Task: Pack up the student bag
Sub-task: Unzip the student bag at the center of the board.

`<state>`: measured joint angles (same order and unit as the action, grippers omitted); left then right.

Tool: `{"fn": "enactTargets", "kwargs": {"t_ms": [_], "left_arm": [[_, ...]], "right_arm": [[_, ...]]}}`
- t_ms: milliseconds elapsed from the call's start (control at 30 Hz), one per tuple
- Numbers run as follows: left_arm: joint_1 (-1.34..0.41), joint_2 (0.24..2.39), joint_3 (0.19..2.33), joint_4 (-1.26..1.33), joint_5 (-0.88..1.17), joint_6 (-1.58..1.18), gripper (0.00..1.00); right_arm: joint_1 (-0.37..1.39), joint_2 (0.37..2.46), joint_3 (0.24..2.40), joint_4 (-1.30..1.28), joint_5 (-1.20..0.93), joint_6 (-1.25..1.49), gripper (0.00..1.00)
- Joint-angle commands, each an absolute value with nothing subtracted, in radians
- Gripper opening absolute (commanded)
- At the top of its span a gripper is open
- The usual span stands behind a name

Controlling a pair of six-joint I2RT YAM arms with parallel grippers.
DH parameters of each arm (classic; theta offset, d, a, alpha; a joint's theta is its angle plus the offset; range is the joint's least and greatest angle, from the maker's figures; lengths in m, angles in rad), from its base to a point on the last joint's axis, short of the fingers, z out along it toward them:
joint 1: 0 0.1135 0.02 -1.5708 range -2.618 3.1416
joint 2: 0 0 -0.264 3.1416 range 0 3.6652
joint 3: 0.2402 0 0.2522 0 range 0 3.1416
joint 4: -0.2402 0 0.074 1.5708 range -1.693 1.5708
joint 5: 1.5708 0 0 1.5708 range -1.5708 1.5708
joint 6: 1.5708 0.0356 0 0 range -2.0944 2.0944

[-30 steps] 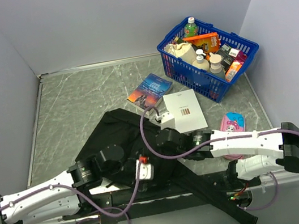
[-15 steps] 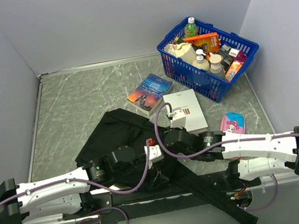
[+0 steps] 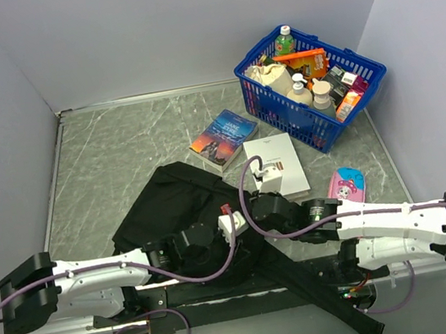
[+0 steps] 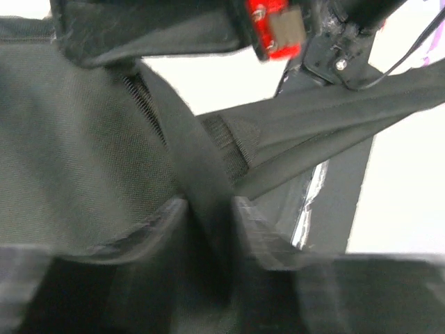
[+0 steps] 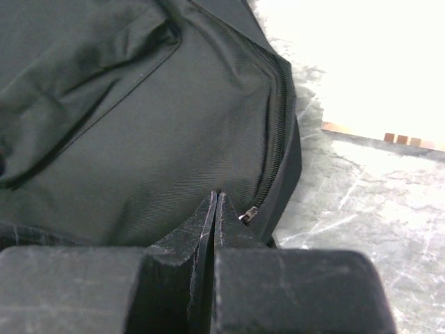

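The student bag (image 3: 165, 202), a black fabric backpack, lies flat mid-table with long straps (image 3: 322, 296) trailing toward the near edge. My left gripper (image 3: 218, 238) reaches over its near right part. In the left wrist view a black strap (image 4: 188, 132) runs down between the fingers (image 4: 261, 229), and the left gripper (image 4: 208, 205) is closing on it from both sides. My right gripper (image 3: 258, 210) is at the bag's right edge. Its jaws (image 5: 217, 196) are pressed together with nothing between them, the tips hovering over the fabric beside the zipper pull (image 5: 249, 213).
A blue mesh basket (image 3: 283, 114) full of bottles and packets stands at the back right. A blue book (image 3: 222, 137) and a white book (image 3: 280, 162) lie just beyond the bag. A pink pencil case (image 3: 347, 183) lies to the right, by the right arm.
My left arm has slid right across the bag and its jaws are closing in around the strap. The right gripper has drifted slightly right and nearer, staying shut.
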<state>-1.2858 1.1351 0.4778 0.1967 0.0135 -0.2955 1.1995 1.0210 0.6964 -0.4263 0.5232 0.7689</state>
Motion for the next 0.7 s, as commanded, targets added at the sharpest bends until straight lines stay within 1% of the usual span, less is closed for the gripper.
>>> {"fn": "enactTargets", "kwargs": {"t_ms": [0,33,100,133,167,400,667], "left_arm": [[-1.290,1.154,0.474,0.351,0.058,-0.305,0.24],[-1.290,1.154,0.474,0.360,0.080,-0.299,0.15],[-1.290,1.147,0.474,0.368,0.138,-0.285,0.11],[-1.290,1.141,0.474,0.370,0.158,-0.261,0.04],[-1.290,1.137,0.472,0.370,0.193,-0.238,0.01],[-1.290,1.098,0.474,0.370,0.324,-0.115,0.01],[-1.290,1.069,0.465,0.365,0.385,-0.022,0.01]], "right_arm": [[1.186,0.992,0.695,-0.379,0.514,0.756,0.00],[1.177,0.994,0.692,-0.371,0.505,0.752,0.00],[1.144,0.997,0.684,-0.353,0.486,0.729,0.00],[1.129,1.002,0.680,-0.336,0.479,0.721,0.00],[1.090,1.015,0.677,-0.330,0.457,0.698,0.00],[0.924,1.112,0.725,-0.273,0.390,0.559,0.00],[0.847,1.302,0.825,-0.177,0.348,0.471,0.00]]}}
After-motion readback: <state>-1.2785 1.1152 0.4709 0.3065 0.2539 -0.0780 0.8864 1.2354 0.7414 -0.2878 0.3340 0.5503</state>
